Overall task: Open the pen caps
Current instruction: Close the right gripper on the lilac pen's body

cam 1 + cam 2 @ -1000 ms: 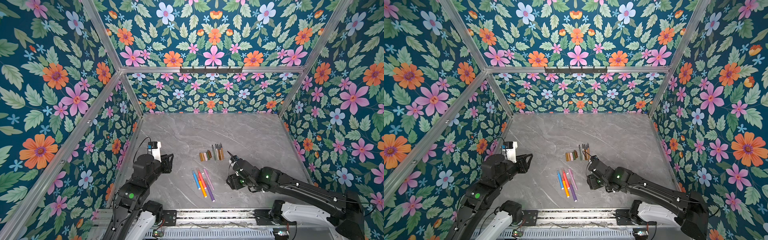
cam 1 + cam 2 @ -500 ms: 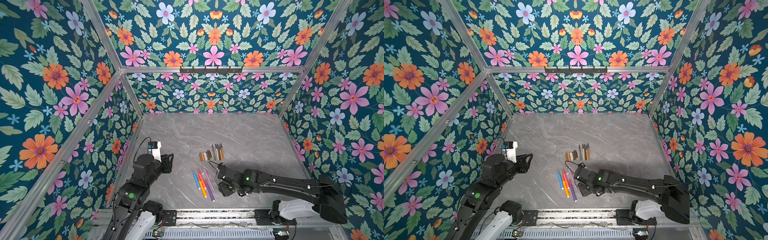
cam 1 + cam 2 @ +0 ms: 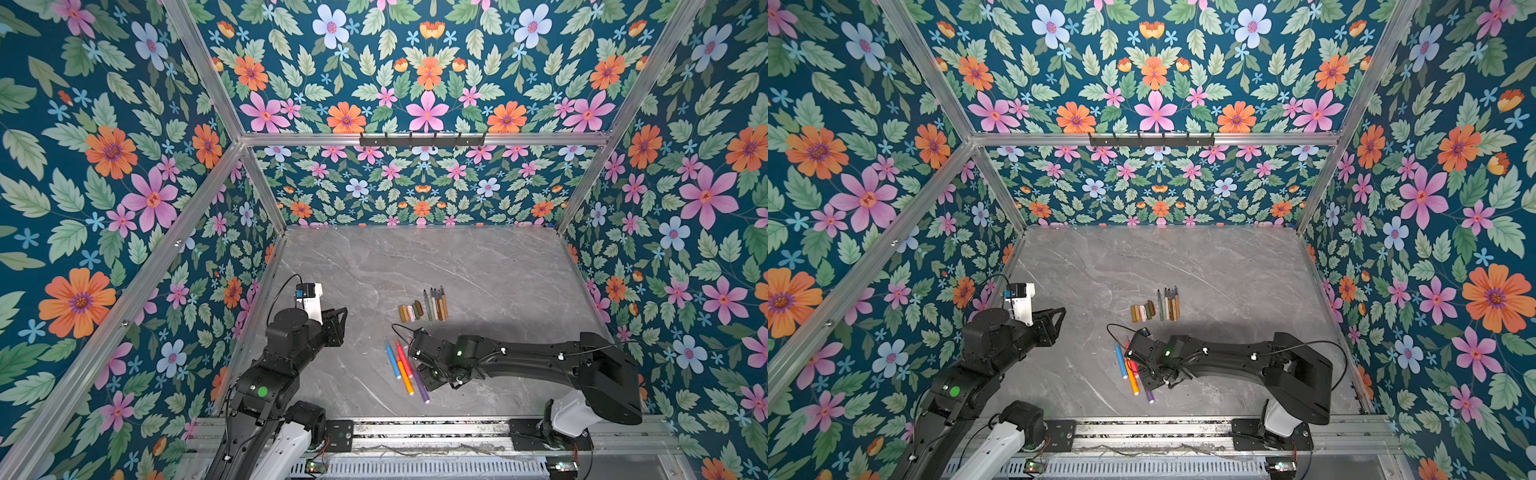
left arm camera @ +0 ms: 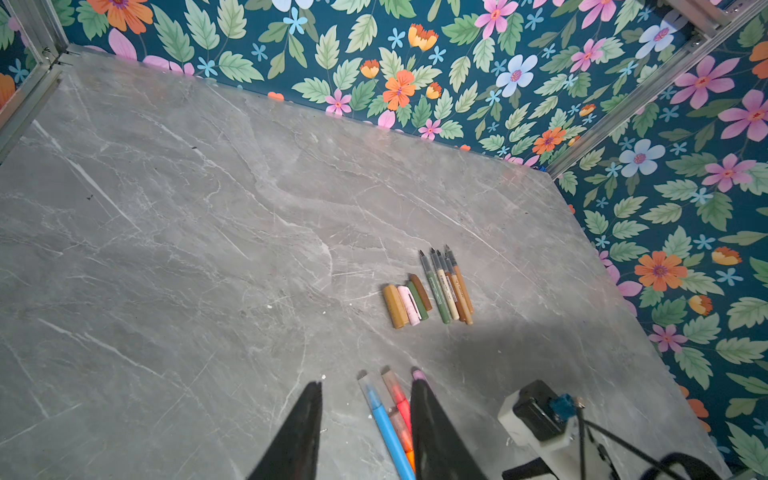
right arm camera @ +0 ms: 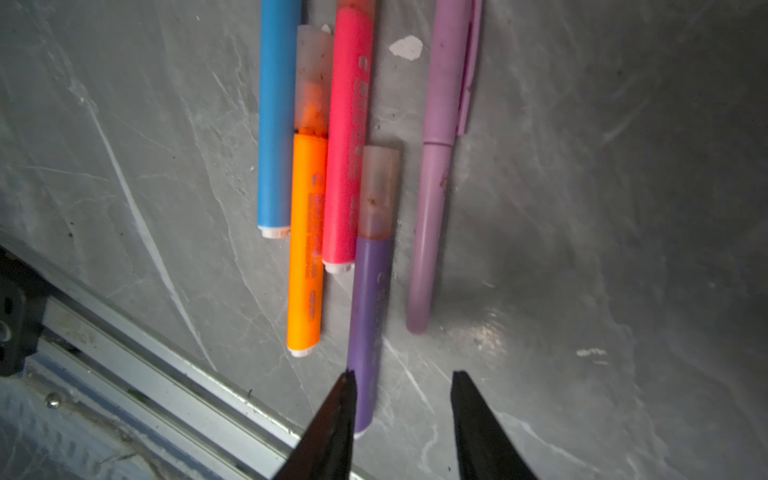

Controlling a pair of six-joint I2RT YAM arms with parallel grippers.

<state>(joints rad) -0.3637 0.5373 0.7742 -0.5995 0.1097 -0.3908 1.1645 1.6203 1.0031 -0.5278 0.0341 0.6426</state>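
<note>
Parted and gripping nothing, the jaws of the right gripper [image 5: 401, 376] hang low over the grey marble-patterned tabletop [image 3: 478, 270] at the lower centre of both top views, just past the aluminium rail [image 5: 145, 365] along the near edge; the butt end of a purple marker [image 5: 368, 316] lies on the table inside the gap, close against one black fingertip [image 5: 336, 415] and apart from the other. That marker carries a translucent reddish cap [image 5: 379, 187]. Beside it, touching in a tight bundle, lie an orange marker [image 5: 305, 249] with its own translucent cap [image 5: 313, 75], a pink marker [image 5: 347, 145] and a blue marker [image 5: 275, 124]; a lilac pen with a clip [image 5: 432, 208] lies just apart on the other side. The left gripper [image 4: 365, 382], at the lower left of both top views, is raised above the table with its jaws likewise spread and empty. Farther back, near the middle of the table, five loose pen caps [image 4: 407, 301] — two ochre, one pink, one olive and one brown stubby plastic cylinders — lie side by side touching, and just to their right in the top views lies a row of uncapped thin pen bodies [image 4: 449, 291], tips pointing toward the floral back wall [image 3: 415, 195].
</note>
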